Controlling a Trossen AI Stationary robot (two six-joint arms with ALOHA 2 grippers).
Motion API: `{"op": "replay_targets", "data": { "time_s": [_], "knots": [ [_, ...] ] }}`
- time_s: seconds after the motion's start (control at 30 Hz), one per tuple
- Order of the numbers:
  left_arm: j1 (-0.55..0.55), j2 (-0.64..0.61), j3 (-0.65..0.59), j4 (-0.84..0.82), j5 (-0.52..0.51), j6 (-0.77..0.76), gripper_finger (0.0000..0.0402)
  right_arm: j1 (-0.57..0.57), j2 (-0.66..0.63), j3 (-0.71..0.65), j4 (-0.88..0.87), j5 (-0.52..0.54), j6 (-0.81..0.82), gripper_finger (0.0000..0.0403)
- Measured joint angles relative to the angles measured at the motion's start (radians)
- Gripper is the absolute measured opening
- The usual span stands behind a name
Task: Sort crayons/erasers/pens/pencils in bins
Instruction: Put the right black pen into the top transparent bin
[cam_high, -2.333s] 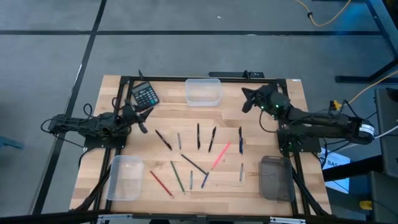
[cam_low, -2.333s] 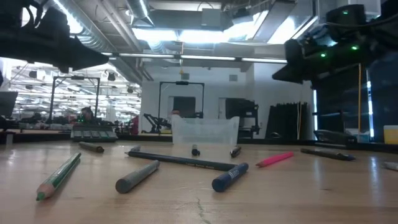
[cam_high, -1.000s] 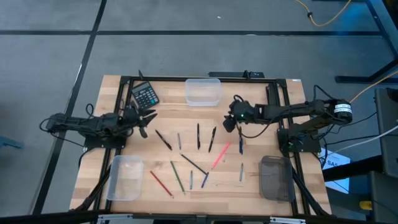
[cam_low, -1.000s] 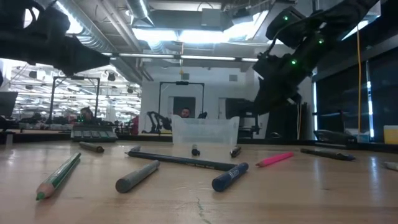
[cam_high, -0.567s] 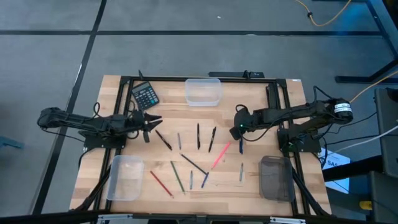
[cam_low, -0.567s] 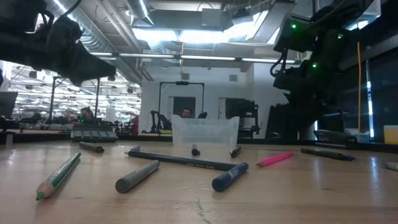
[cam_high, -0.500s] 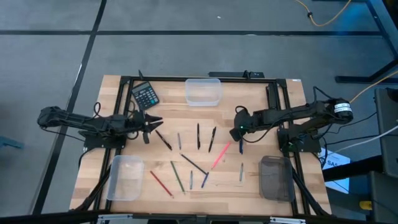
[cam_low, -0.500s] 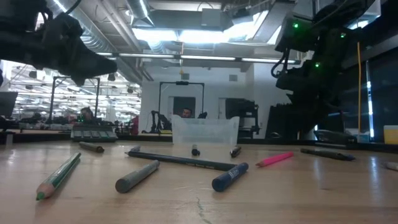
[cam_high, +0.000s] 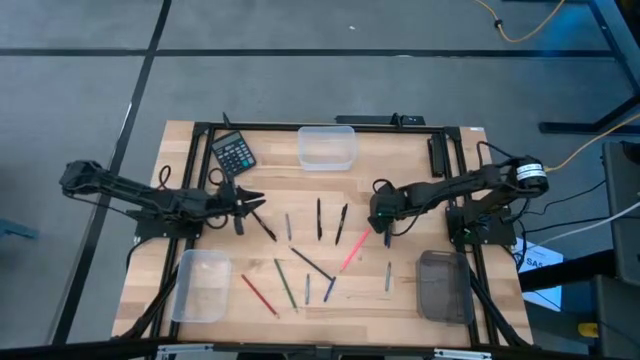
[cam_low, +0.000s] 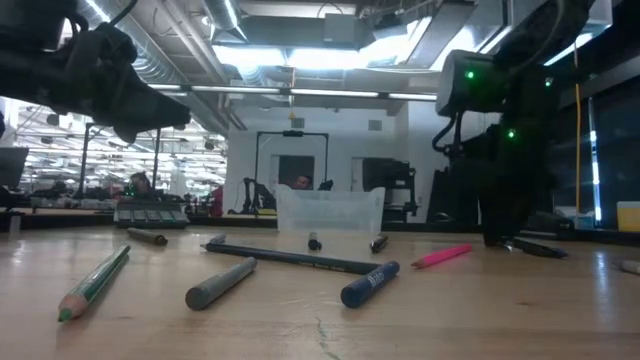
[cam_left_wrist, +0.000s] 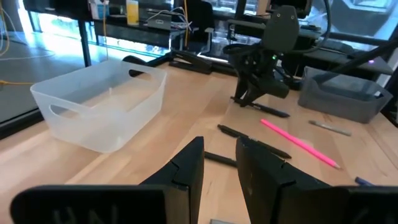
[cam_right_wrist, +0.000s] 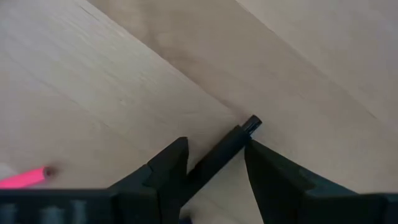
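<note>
Several crayons, pens and pencils lie flat and scattered across the middle of the wooden table (cam_high: 180, 240). Among them are a pink stick (cam_high: 355, 248) and a black pen (cam_high: 387, 230). My right gripper (cam_high: 381, 218) points down at that black pen (cam_right_wrist: 241, 132). It is open, with one finger on each side of the pen (cam_low: 527, 247), low over the table. My left gripper (cam_high: 255, 200) hovers level at the table's left. It is open by a narrow gap (cam_left_wrist: 217, 142) with nothing in it. Three bins stand on the table: clear at the far middle (cam_high: 327, 147), clear at the near left (cam_high: 203, 285), dark grey at the near right (cam_high: 443, 286).
A black calculator (cam_high: 233, 152) lies at the far left corner. A black metal frame (cam_high: 300, 126) runs along the table's far edge and sides. Bare wood lies between the sticks and the far clear bin. A person (cam_low: 299, 183) shows in the room far behind the table.
My right gripper has come down and toward the table's near edge and has tipped from slanting to pointing down. It now stands over the black pen. My left gripper has moved a little toward the table's right. Nothing on the table has moved.
</note>
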Motion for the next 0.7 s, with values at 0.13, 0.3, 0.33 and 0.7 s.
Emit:
{"op": "replay_targets", "data": {
  "time_s": [0.13, 0.3, 0.33, 0.7],
  "knots": [
    [0.001, 0.047, 0.0, 0.043, -0.007, 0.002, 0.0087, -0.001, 0.014, 0.001, 0.009, -0.009, -0.012, 0.016],
    [0.001, 0.121, 0.044, 0.048, -0.008, 0.003, 0.0087, -0.001, 0.014, 0.0, 0.025, -0.032, -0.043, 0.0103],
    [0.001, 0.14, 0.057, 0.048, -0.008, 0.003, 0.0087, -0.001, 0.014, 0.0, 0.031, -0.033, -0.049, 0.0087],
    [0.008, 0.428, 0.226, 0.045, -0.02, 0.069, 0.0087, -0.004, -0.033, 0.07, 0.048, 0.049, -0.176, 0.0043]
  ]
}}
